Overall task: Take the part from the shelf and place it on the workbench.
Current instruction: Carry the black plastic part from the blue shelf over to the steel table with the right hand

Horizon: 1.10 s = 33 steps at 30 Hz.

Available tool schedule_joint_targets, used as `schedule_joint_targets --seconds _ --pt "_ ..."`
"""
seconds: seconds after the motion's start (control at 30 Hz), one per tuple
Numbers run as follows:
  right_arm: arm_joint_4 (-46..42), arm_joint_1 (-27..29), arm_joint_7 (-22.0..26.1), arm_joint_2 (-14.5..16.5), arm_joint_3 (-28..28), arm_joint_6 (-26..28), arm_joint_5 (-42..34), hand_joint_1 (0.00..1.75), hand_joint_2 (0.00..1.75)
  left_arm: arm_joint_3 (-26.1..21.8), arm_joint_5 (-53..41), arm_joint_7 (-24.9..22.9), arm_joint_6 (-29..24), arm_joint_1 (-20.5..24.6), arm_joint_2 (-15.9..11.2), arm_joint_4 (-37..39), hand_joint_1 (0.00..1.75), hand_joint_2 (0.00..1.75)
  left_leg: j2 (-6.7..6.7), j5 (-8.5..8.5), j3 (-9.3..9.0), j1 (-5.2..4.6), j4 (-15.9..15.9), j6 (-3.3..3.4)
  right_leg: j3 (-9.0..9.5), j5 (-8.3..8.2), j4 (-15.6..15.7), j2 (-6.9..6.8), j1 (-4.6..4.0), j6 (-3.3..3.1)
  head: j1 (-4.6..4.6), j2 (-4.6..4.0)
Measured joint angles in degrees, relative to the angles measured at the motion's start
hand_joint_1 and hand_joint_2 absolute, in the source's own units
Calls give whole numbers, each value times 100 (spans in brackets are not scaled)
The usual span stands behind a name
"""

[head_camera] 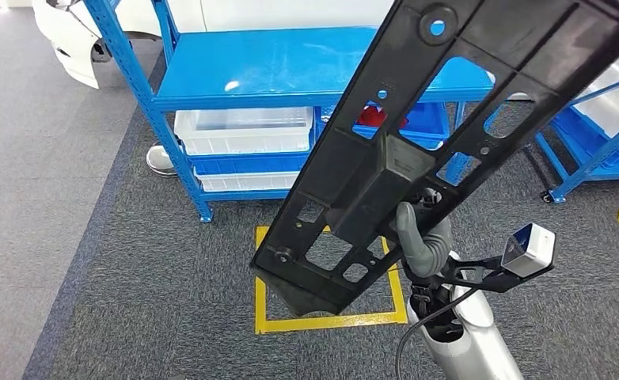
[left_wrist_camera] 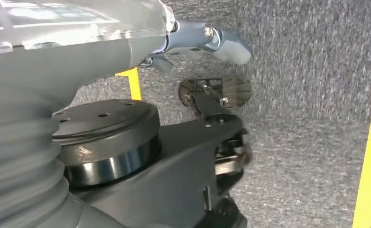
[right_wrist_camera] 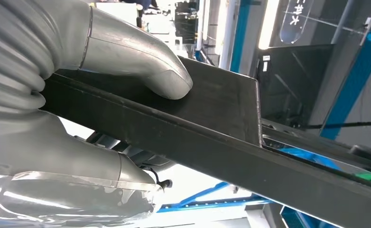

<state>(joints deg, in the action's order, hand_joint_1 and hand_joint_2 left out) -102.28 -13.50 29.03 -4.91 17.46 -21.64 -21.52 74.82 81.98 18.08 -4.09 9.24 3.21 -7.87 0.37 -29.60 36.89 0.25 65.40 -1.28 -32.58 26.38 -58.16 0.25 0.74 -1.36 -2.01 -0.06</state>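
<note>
Part [head_camera: 449, 119], a long black plastic frame with cut-out windows and a boxed rib down its middle, is off the shelf [head_camera: 290, 67] and carried in the air by the right hand [head_camera: 423, 241]. It slants from low over the yellow floor square [head_camera: 263, 309] up past the front edge of the blue shelf and out at the picture's upper right. The right wrist view shows the grip closely: the grey thumb [right_wrist_camera: 141, 66] presses on one face of the boxed rib and the other fingers wrap under it, so the hand is closed firmly on the part.

The left hand [left_wrist_camera: 212, 45] hangs by the robot's side above the carpet; whether its fingers are spread or curled I cannot tell.

The desk is nowhere in these views, so the carry is probably only partly done. The main risk, as I judge it, is leverage: the hold seems to sit well toward the lower end, leaving a long span beyond it, which could twist in the fingers. That far end could also strike the shelf uprights or the blue rack [head_camera: 599, 150] nearby during a turn.
</note>
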Motion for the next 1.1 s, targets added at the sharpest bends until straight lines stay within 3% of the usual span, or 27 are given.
schedule_joint_targets --seconds 0.07,0.1,0.13,0.17,0.23,0.3,0.33,0.4,0.43,0.5,0.57,0.6,0.63,0.7,0.77,0.83,0.9,0.97,1.03,1.1 --pt "1 33 -2 8 1 -8 6 175 175 0 6 0 -1 -16 0 0 0 175 0 -333 290 12 727 -31 -45 -29 -9 45 -4 -14 0 0" --pt "1 55 -3 10 2 -10 9 175 175 0 9 1 -2 -26 0 0 0 175 -1 -364 342 16 894 -35 -66 -42 -16 82 -5 -9 0 -1" --pt "2 74 -4 12 2 -10 11 175 175 0 12 4 -2 -34 0 0 0 175 -9 -277 276 19 819 -30 -80 -53 -24 129 -5 0 0 -1" --pt "2 89 -4 15 2 -11 12 175 175 0 14 8 -3 -39 0 0 0 175 -34 -107 106 22 531 -14 -88 -61 -33 180 -5 11 0 -1" --pt "1 97 -4 26 2 -12 14 175 175 0 16 16 -9 -44 -3 0 0 175 -227 208 -331 31 -289 38 -105 -78 -48 282 -6 41 0 -1" --pt "-3 102 -7 44 3 -11 23 175 175 0 16 22 -16 -50 -7 0 0 175 -380 289 -536 27 -713 79 -151 -113 -54 377 3 103 -1 0" --pt "-8 111 -9 52 4 -11 30 175 175 0 16 25 -18 -54 -8 0 0 175 -371 283 -544 19 -742 93 -176 -139 -47 428 9 146 -1 1" --pt "-29 138 -13 58 6 -11 45 175 175 0 18 30 -22 -49 2 -2 0 175 -264 330 -544 33 -791 151 -216 -161 -40 478 8 226 0 0" --pt "-42 146 -13 59 7 -15 51 175 175 0 21 33 -25 -44 6 -3 0 175 -202 360 -545 47 -824 189 -264 -100 -116 416 0 254 0 0" --pt "-59 157 -13 63 7 -23 61 175 175 0 30 40 -34 -47 14 -4 0 175 -68 402 -536 54 -872 242 -493 211 -607 195 -3 287 0 -1" --pt "-63 178 -14 69 8 -36 63 175 175 0 37 44 -45 -74 16 -4 0 175 62 407 -512 34 -870 256 -826 553 -1355 62 8 318 0 0" --pt "-62 194 -15 71 9 -45 64 175 175 0 41 45 -53 -85 16 -4 0 175 131 407 -502 27 -864 257 -915 604 -1573 35 11 330 0 0" --pt "-62 208 -15 72 9 -55 66 175 175 0 45 47 -60 -90 16 -4 0 175 199 406 -495 23 -855 255 -895 548 -1576 12 13 336 0 0" --pt "-64 219 -15 74 9 -74 70 175 175 0 51 50 -67 -86 21 -4 0 175 316 393 -492 19 -828 240 -523 209 -938 -104 8 322 0 0" --pt "-69 213 -17 79 9 -85 75 175 175 0 51 55 -66 -81 26 -4 0 175 407 370 -489 -8 -794 203 -150 -4 -232 -318 -41 249 0 1" --pt "-75 209 -21 85 7 -87 78 175 175 0 51 62 -65 -84 26 -4 0 175 494 358 -489 -34 -779 155 -77 -21 -23 -367 -88 160 0 1" --pt "-81 208 -33 89 4 -86 79 175 175 0 50 66 -65 -77 26 -4 0 175 549 343 -492 -34 -772 95 -101 -60 -4 -241 -69 89 0 0" --pt "-91 188 -56 99 3 -82 79 175 175 0 49 70 -65 -65 26 -4 0 175 359 159 -407 -14 -544 26 -113 -104 24 -133 -32 20 0 -1" --pt "-97 161 -84 121 2 -78 73 175 175 0 49 72 -67 -76 26 -4 0 175 99 -231 -124 9 137 -25 -135 -134 29 -16 -21 -23 0 1" --pt "-95 154 -115 134 2 -78 62 175 175 0 49 72 -69 -95 25 -4 0 175 30 -481 174 15 811 -47 -157 -148 19 121 -24 -36 0 1"
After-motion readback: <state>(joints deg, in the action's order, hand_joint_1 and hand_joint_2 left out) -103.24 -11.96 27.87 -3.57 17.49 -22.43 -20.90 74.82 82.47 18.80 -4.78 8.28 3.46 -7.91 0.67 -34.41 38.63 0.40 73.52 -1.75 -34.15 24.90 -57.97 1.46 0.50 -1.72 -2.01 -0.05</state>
